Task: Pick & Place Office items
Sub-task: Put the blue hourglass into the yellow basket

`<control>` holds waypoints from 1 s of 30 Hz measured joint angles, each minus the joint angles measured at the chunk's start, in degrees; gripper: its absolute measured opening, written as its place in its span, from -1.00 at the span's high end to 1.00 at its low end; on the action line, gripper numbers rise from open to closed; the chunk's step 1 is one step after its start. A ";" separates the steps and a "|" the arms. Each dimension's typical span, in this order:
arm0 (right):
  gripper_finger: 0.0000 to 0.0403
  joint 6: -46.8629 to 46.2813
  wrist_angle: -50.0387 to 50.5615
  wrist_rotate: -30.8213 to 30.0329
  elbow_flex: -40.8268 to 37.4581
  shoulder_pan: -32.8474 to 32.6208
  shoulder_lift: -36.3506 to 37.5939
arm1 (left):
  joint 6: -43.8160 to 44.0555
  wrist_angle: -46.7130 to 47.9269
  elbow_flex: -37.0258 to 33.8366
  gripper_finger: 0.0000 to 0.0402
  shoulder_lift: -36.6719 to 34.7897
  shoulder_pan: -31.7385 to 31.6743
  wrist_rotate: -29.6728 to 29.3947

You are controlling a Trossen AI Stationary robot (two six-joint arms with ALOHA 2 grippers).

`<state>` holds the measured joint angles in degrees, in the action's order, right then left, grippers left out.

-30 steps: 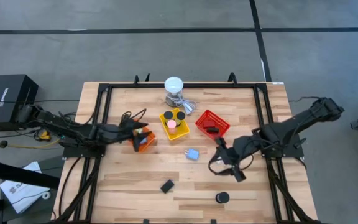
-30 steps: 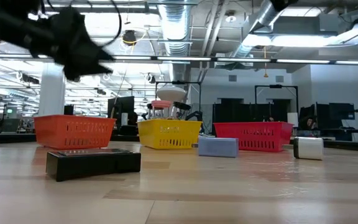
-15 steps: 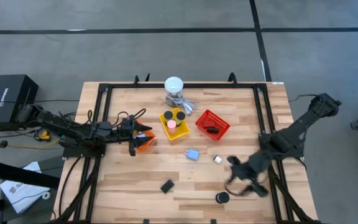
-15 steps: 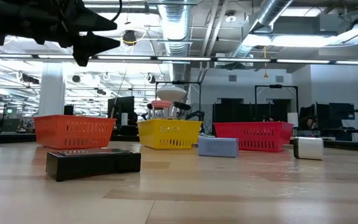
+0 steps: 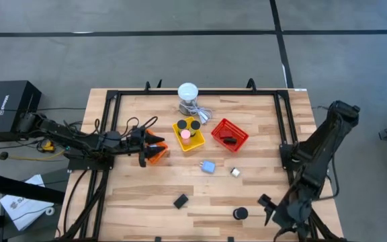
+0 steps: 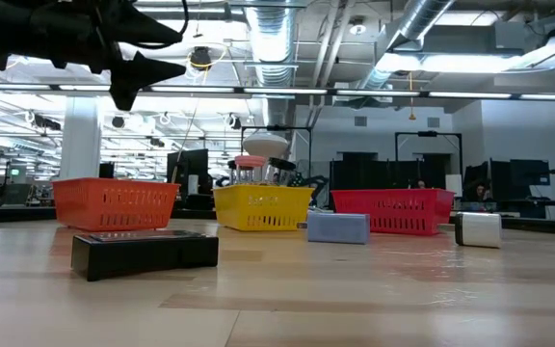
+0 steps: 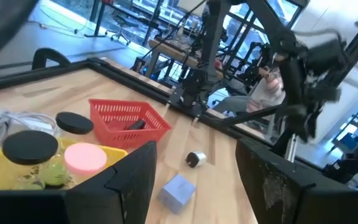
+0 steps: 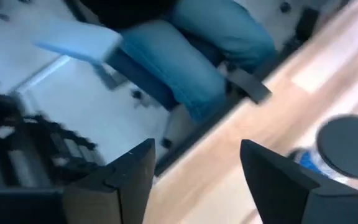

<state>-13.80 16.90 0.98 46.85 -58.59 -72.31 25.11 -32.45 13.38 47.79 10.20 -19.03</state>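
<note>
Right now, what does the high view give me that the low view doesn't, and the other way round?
Only the high view shows the right gripper, open near the table's front edge beside a black disc, plus the yellow basket's contents: black discs and a pink disc. Only the low view shows the room behind the table. Both show the three baskets, the light-blue block, the black bar and the left gripper, open, by the orange basket.
</note>
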 joint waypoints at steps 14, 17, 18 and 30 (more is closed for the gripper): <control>0.70 0.26 -19.34 -3.86 -9.78 1.86 -9.92 | 1.32 -0.15 -0.01 -0.06 0.00 0.00 0.00; 0.85 0.27 -23.68 -3.86 -12.85 3.65 -10.49 | 1.32 -0.15 -0.01 -0.06 0.00 0.02 0.02; 0.91 0.25 -24.50 -3.87 -13.89 4.30 -10.56 | 1.32 -0.15 -0.01 -0.06 0.00 0.02 0.02; 0.99 -0.81 -38.01 -3.96 -20.45 11.61 -10.51 | 1.32 -0.12 -0.03 -0.06 0.00 0.07 0.02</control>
<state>-14.61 -21.11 -2.98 26.40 -46.98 -82.83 26.44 -32.57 13.34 47.79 10.26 -19.00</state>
